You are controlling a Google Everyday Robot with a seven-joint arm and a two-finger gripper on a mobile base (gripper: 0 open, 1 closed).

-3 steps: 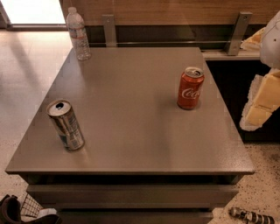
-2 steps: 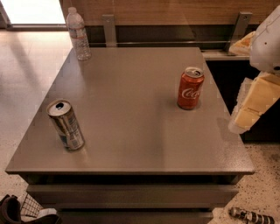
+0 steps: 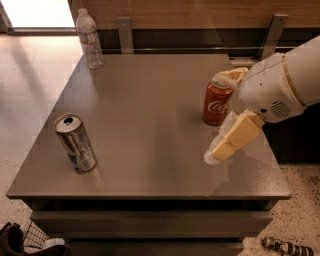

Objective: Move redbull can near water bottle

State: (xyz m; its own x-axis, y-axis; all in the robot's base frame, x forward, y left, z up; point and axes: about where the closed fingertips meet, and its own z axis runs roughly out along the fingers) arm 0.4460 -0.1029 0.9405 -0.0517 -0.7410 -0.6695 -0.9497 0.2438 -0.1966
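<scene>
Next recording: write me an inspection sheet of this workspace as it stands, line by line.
Surface: grey-brown square table, carrying three drink containers.
Job's things: slim silver-and-blue redbull can standing near the front left corner; clear ribbed plastic water bottle with a white cap standing at the back left corner; the two are far apart.
Clutter: red Coca-Cola can standing on the right side.
Grippers: gripper over the table's right side, by the Coca-Cola can, fingers open, holding nothing.
Cables: nothing seen.
Surroundings: pale speckled floor; wooden wall panel; dark objects on the floor at front left and front right, not identifiable.
</scene>
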